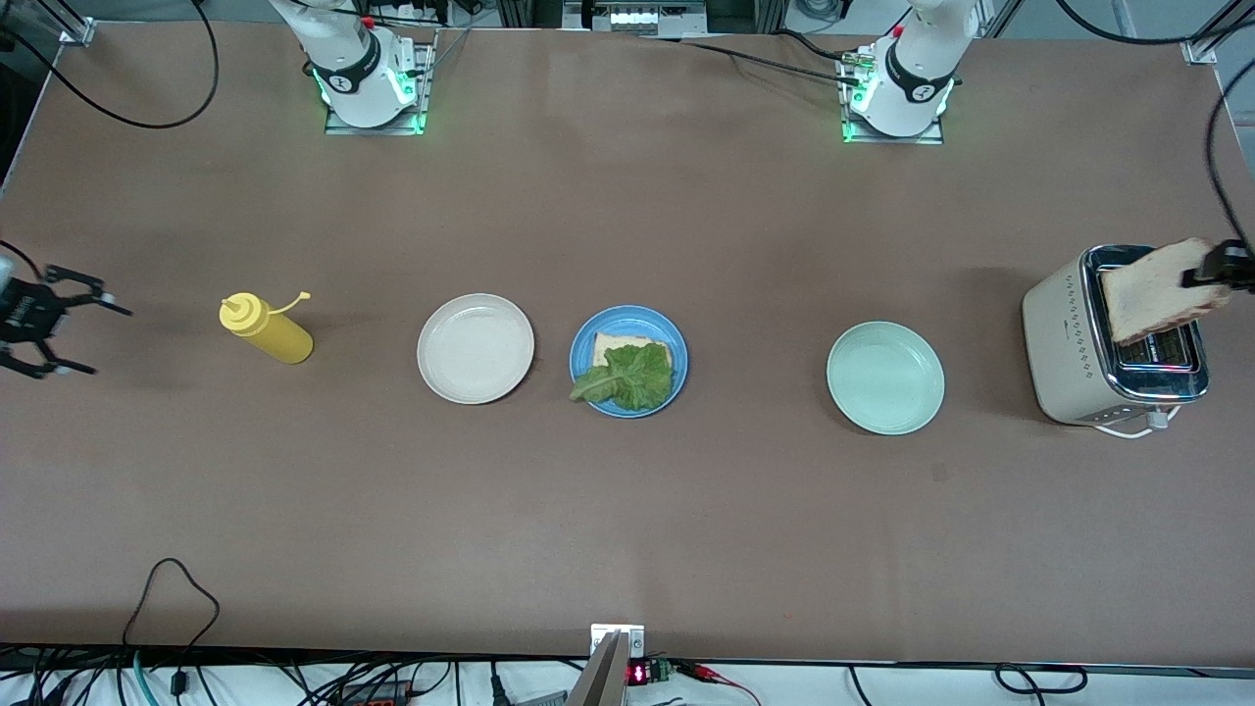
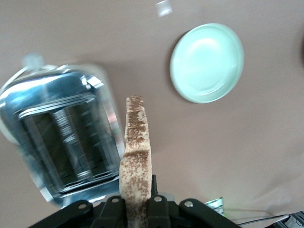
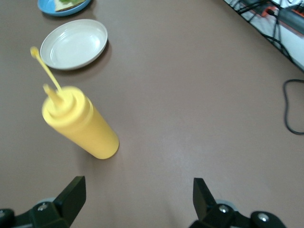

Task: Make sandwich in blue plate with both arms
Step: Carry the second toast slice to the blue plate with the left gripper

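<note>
Plates: three sit in a row across the table's middle, the mint-green plate [image 1: 885, 378] toward the left arm's end, the cream-white plate [image 1: 476, 348] toward the right arm's end, the blue plate [image 1: 628, 361] between them.
Sandwich so far: one toast slice [image 1: 621, 345] lies in the blue plate with the lettuce leaf [image 1: 629, 377] on top; the covering slice is missing.
Mustard bottle [image 1: 265, 328]: stands upright near the right arm's end, beside the cream-white plate.
Right gripper [image 1: 54, 328]: hovers over the table's end by the bottle, fingers spread wide, holding nothing; this arm is moving.
Toaster [image 1: 1113, 343]: stands at the left arm's end, beside the mint-green plate.
Left gripper [image 1: 1216, 267]: clenched on the second toast slice [image 1: 1162, 289], held above the toaster's slots.
Progress: roughly two thirds done, I judge; left is carrying this slice to the blue plate and laying it on the lettuce.
</note>
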You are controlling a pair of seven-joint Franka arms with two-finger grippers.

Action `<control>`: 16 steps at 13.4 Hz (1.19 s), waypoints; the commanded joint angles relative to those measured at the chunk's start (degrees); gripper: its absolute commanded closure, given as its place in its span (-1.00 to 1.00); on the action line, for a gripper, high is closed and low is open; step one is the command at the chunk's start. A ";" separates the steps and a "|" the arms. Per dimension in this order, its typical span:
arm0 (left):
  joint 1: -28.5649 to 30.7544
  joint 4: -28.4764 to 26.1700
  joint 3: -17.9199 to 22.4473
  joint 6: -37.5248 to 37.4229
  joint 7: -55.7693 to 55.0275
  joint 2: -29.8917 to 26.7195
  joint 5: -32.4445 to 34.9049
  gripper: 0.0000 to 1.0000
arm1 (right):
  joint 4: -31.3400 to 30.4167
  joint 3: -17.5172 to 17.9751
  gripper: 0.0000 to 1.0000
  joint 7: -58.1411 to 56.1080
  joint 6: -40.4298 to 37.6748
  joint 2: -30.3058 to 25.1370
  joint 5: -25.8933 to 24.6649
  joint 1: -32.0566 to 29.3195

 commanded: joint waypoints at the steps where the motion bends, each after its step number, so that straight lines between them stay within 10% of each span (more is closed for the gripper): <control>1: 0.09 -0.53 -11.67 -0.89 -9.71 0.71 -2.13 0.99 | -1.01 -0.07 -1.00 14.75 -4.13 -8.71 -5.35 4.91; 4: -3.15 -0.88 -23.22 2.86 -22.96 6.92 -6.85 0.99 | 3.01 -5.93 -1.00 32.57 -9.05 -14.27 -12.54 18.58; 9: -18.17 -1.93 -23.68 25.35 -35.93 18.00 -14.69 0.99 | 8.13 -14.13 -1.00 62.20 -16.09 -18.23 -24.41 39.87; 16: -27.85 -2.02 -23.68 46.80 -35.15 28.64 -21.56 0.99 | 8.30 -13.87 -1.00 93.69 -18.30 -20.17 -32.87 47.90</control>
